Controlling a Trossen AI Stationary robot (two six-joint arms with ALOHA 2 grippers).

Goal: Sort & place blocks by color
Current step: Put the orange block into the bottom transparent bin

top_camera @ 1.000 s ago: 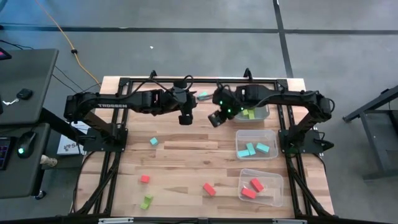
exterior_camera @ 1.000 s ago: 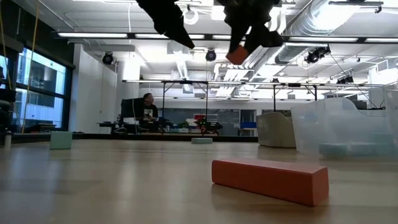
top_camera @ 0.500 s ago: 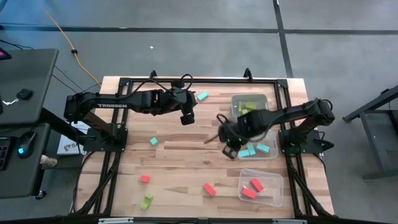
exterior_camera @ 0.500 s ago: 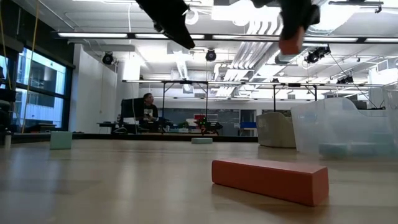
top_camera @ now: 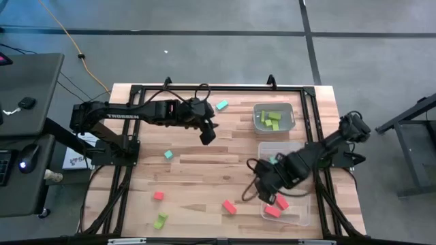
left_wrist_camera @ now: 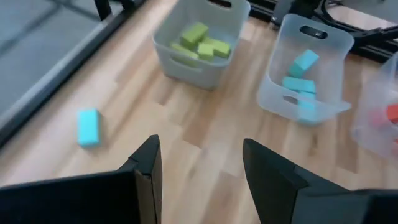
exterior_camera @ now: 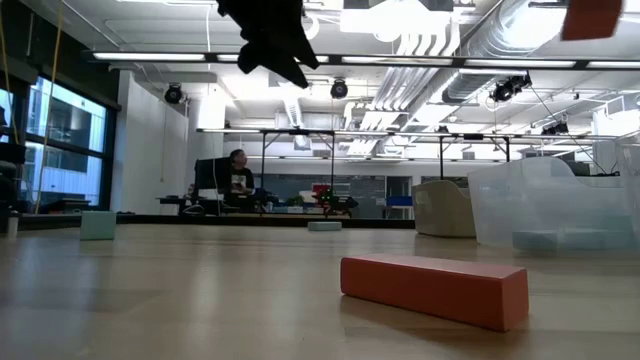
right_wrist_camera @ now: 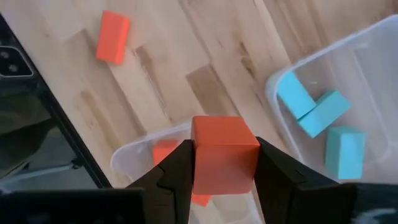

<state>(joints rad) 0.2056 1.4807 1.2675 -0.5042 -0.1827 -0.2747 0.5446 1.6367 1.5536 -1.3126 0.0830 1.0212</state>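
Note:
My right gripper (top_camera: 263, 193) is shut on a red-orange block (right_wrist_camera: 224, 155), high above the left rim of the near clear bin (top_camera: 306, 204), which holds red-orange blocks (top_camera: 276, 206). In the low view the held block (exterior_camera: 592, 18) shows at the top right. My left gripper (top_camera: 208, 133) hangs open with nothing between its fingers over the far middle of the table, also seen as my left gripper (left_wrist_camera: 199, 168) in its wrist view. Loose blocks lie flat on the wood: light blue (top_camera: 221, 105), light blue (top_camera: 167, 155), red-orange (top_camera: 159, 196), red-orange (top_camera: 229, 206), lime green (top_camera: 161, 220). My right gripper pinches the red-orange block by two opposite sides (right_wrist_camera: 199, 165) between its two fingers. The fingers come from above, pointing almost straight down. The block is lifted clear, well above the table and the bin.
A clear bin (top_camera: 258, 125) with lime green blocks stands at the far right, and a clear bin (top_camera: 300, 147) with light blue blocks stands between it and the near one. Black frame rails run along the table's edges. A person sits in the room beyond the table (exterior_camera: 238, 172).
My right gripper has swung from beside the green bin toward the table's near edge, carrying the red-orange block at about the same height, and now hangs over the near bin's left rim. My left gripper has rolled about its own axis while staying in place.

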